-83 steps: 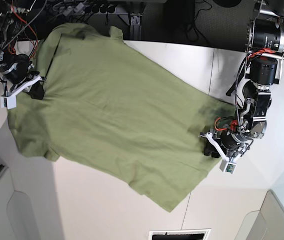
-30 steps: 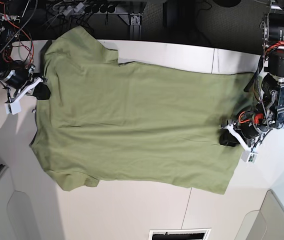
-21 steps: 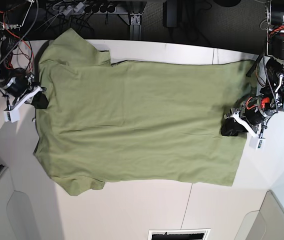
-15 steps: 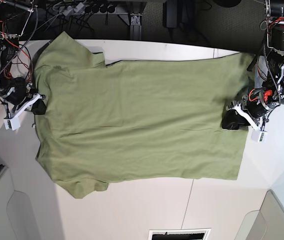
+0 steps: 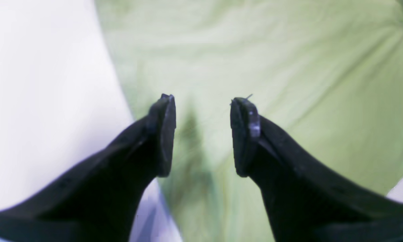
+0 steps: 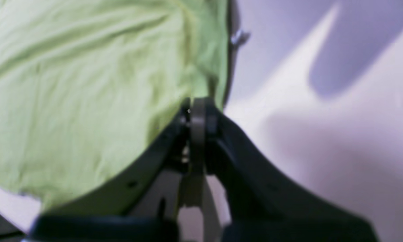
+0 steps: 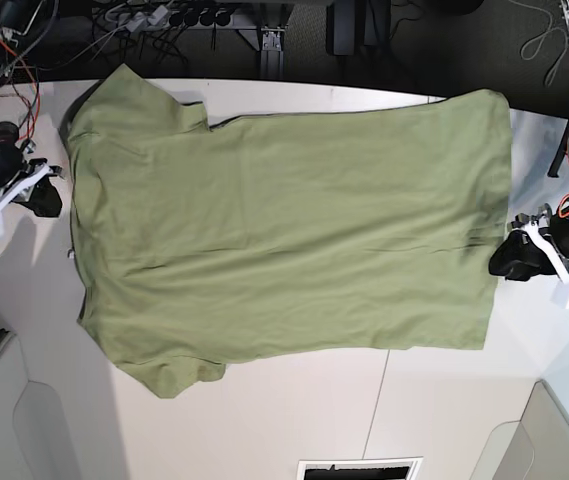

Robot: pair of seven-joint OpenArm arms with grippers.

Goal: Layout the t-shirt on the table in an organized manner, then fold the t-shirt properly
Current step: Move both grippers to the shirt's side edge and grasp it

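Observation:
The olive green t-shirt (image 7: 284, 220) lies spread flat across the white table (image 7: 264, 420), hem to the right and sleeves to the left. My left gripper (image 7: 504, 262) sits just off the hem's edge. In the left wrist view the left gripper (image 5: 204, 101) is open with nothing between its fingers, and the t-shirt (image 5: 288, 50) lies beyond them. My right gripper (image 7: 52, 198) is off the shirt's left edge. In the right wrist view the right gripper (image 6: 196, 101) is shut, its tips in the air, clear of the t-shirt (image 6: 70, 84). No fabric shows between its pads.
Grey bins stand at the near corners (image 7: 14, 420) (image 7: 554, 440). Cables and dark gear (image 7: 164, 15) lie past the table's far edge. A dark slot (image 7: 359, 468) sits at the near edge, and a thin seam (image 7: 379, 400) crosses the tabletop.
The arms drew apart and the shirt was pulled straight and flat. My left gripper opened and backed off the hem to the right. My right gripper rose and shifted left, clear of the shirt's edge.

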